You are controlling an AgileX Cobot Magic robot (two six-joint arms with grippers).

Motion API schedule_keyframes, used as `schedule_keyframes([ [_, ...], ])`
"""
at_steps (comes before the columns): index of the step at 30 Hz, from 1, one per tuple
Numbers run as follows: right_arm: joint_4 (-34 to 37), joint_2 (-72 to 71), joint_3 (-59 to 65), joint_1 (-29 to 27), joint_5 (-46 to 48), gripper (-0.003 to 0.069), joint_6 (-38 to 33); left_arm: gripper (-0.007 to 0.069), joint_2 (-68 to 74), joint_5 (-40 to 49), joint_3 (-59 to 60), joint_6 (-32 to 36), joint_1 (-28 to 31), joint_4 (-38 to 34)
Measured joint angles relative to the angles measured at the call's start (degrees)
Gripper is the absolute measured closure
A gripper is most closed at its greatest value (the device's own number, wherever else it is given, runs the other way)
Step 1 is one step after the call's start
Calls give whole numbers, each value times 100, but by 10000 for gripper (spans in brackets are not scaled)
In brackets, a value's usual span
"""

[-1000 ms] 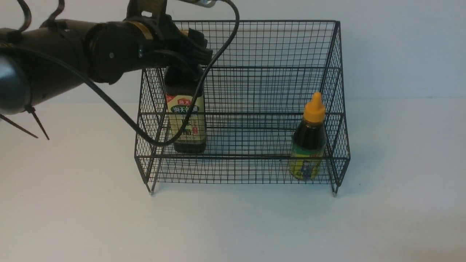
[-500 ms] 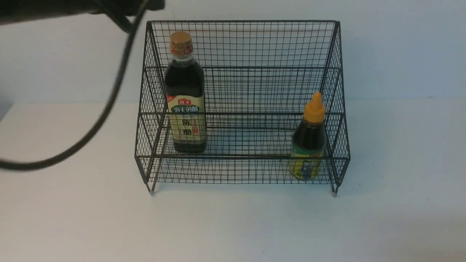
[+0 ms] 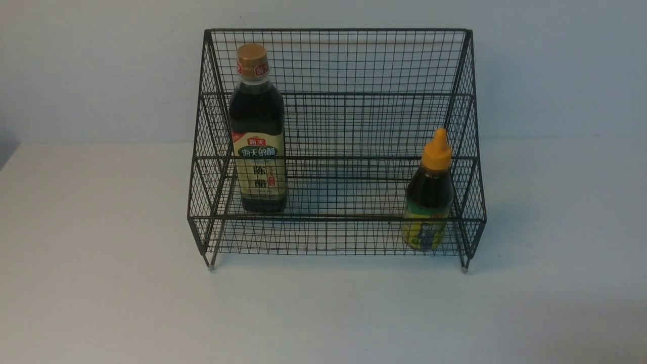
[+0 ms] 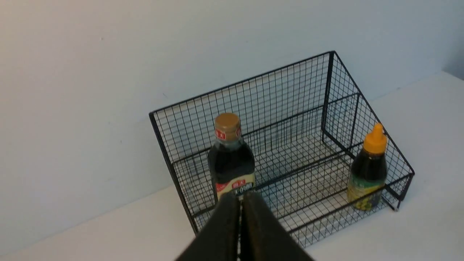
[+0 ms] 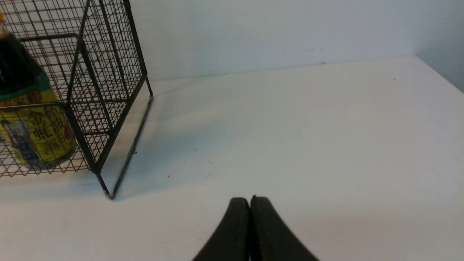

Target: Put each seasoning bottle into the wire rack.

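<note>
Jaws of left gripper and right gripper pressed together, empty; tall bottle stands left, short bottle right, both inside wire rack, so arms should stay clear of surface.

The tall bottle and short bottle stand upright inside the wire rack.

the wire rack stands on the surface against the rear wall, with the tall bottle upright at the left end of its upper tier and the short bottle upright at the right end of the lower tier, well apart.
</note>
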Motion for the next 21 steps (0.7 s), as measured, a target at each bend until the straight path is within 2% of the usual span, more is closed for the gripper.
schedule_keyframes([
  [7, 0, 0, 0, 0, 0, 673, 0, 629, -425, 593, 0, 29, 0, 31],
  [15, 0, 0, 0, 0, 0, 673, 0, 629, -722, 625, 58, 25, 0, 172],
  [18, 0, 0, 0, 0, 0, 673, 12, 629, -1155, 108, 717, 20, 79, 239],
  [21, 0, 0, 0, 0, 0, 673, 12, 629, -1970, -967, 2092, 20, 442, 271],
])
